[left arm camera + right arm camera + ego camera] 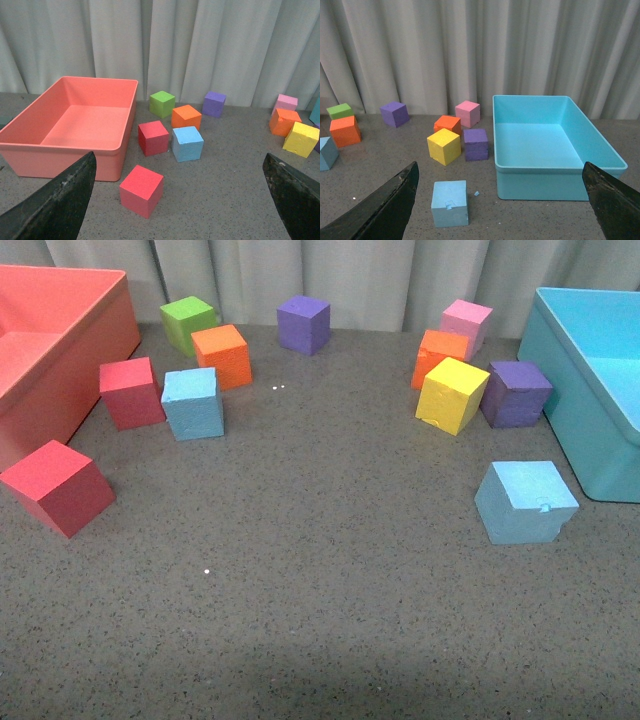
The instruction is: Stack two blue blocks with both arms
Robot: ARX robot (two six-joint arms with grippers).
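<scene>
A speckled grey counter (pixel 320 620) carries a salmon-pink plastic bin (pixel 60 350) at the left and a big turquoise plastic bin (pixel 570 390) at the right. Above it, the black left end effector (pixel 179 162) and right end effector (pixel 500 163) hang spread wide, gripping nothing. One light sky-blue foam cube (pixel 193 403) sits just beside a red foam cube (pixel 131 392), while the notched sky-blue foam cube (pixel 525 502) lies near the turquoise bin, well apart from the first.

No text, label, brand, number or sign can be read in any of the three views. The foam cubes, both bins, the speckled grey surface (pixel 320 620) and the pale curtain (pixel 470 50) behind them all show plain faces, free of lettering.
</scene>
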